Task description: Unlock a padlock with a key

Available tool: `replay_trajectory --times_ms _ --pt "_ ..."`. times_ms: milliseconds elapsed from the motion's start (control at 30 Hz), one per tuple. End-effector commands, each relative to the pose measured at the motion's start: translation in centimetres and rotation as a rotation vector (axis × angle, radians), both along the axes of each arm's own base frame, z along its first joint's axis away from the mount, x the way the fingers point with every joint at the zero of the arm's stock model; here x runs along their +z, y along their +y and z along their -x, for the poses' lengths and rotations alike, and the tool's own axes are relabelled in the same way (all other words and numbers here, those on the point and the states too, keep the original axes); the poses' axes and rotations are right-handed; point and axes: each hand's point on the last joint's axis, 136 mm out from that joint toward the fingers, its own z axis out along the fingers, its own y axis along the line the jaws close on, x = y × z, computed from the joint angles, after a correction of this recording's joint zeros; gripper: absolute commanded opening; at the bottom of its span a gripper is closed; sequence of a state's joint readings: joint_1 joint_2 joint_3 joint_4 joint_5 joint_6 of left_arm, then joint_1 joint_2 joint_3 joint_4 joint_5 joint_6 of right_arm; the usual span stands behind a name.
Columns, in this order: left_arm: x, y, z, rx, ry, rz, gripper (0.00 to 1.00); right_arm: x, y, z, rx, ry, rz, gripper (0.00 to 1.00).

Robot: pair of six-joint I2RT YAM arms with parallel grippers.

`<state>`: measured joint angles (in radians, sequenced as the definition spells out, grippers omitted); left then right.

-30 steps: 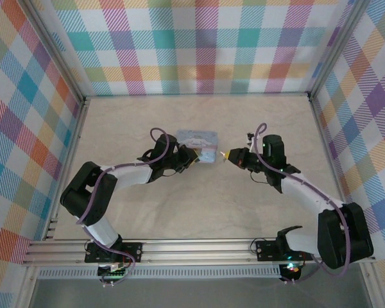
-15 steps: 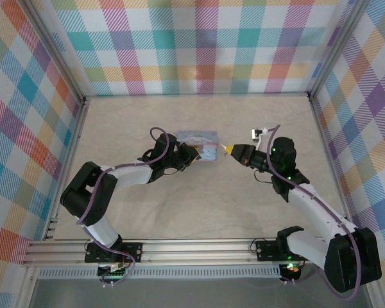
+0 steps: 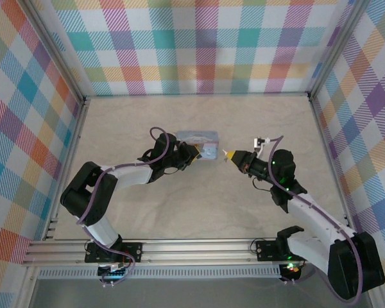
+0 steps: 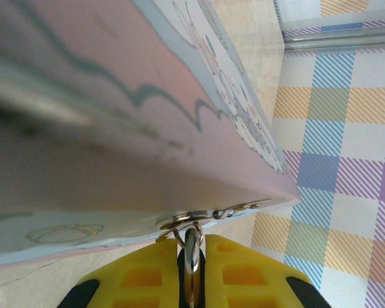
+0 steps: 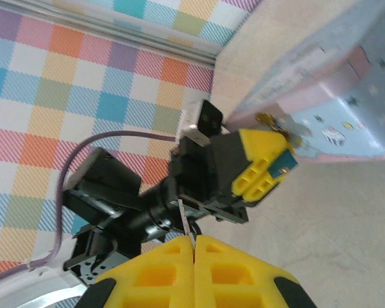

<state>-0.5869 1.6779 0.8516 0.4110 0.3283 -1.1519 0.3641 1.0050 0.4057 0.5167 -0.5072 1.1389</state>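
Yellow-tipped, the right gripper (image 3: pixel 228 154) stays pinched shut on the key (image 5: pixel 186 221), a thin sliver between its fingers. Its arm has re-angled behind it over the last second while the tip has risen well clear of the padlock (image 5: pixel 284 164), at the lock's 3 o'clock, so I judge alignment under way and insertion not yet made. The left gripper (image 3: pixel 196 153) is closed on the padlock at the middle of the pale blue tin's front side; tin and left fingers crowd the lock, narrowing the key's approach.

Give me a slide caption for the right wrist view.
Right claw pinches the key, facing the left claw gripping the padlock at the tin.
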Motion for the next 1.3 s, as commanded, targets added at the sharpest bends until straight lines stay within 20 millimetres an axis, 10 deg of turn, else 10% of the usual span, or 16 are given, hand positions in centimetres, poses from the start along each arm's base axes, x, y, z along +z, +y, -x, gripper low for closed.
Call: replay_trajectory --times_ms 0,1267 --pt "1.1 -0.7 0.0 -0.013 -0.037 0.050 0.11 -0.9 0.9 -0.3 -0.018 0.024 -0.030 0.00" --pt "0.8 -1.0 -0.1 -0.005 -0.032 0.097 0.11 -6.7 7.3 -4.2 0.051 0.101 -0.126 0.00"
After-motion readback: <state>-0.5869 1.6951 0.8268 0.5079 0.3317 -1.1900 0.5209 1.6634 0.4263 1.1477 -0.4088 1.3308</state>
